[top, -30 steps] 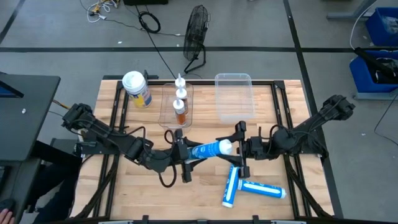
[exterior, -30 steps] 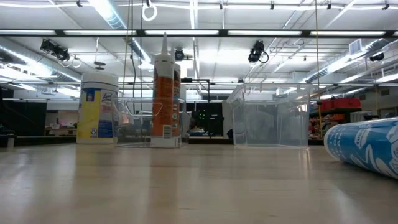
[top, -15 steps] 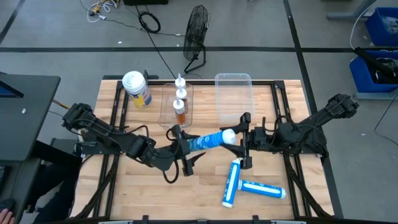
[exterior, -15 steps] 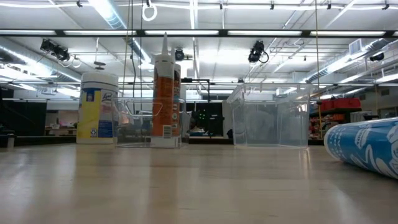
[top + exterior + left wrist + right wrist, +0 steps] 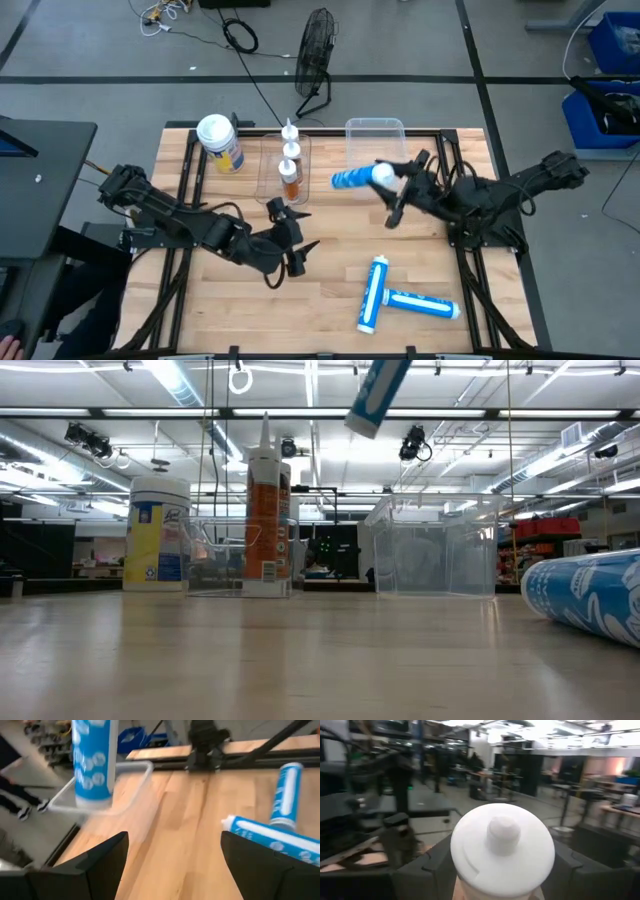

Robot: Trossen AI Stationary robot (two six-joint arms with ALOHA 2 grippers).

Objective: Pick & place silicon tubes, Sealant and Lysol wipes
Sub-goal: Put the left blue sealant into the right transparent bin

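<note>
My right gripper (image 5: 396,186) is shut on a blue silicone tube (image 5: 355,179) with a white cap, held high by the near left corner of the wide clear bin (image 5: 376,150). The tube's flat end shows at the top of the low view (image 5: 373,398). My left gripper (image 5: 298,238) is open and empty over the table's middle. Two more blue tubes (image 5: 373,292) (image 5: 422,303) lie on the table at the near right. The Lysol wipes canister (image 5: 220,142) stands at the far left. Orange sealant tubes (image 5: 289,168) stand in a narrow clear tray. My right gripper pinches the tube between its two fingers (image 5: 422,870) at the white cap end (image 5: 502,847). The fingers come from the table's right and lie along the tube, cap toward the wrist. The tube is lifted clear, tilted, its flat end (image 5: 338,181) lower and toward the table's left.
The wide clear bin also shows in the low view (image 5: 435,545), right of the sealant (image 5: 265,510) and the wipes canister (image 5: 158,535). A lying tube (image 5: 590,595) shows at the low view's right. A fan (image 5: 317,45) stands beyond the far edge. Bare wood lies at the near left.
My right gripper has gone toward the far edge and the wide clear bin, carrying the blue tube. The tube lay level between the two grippers; now it is tilted and clear of my left gripper, which has stayed about where it was.
</note>
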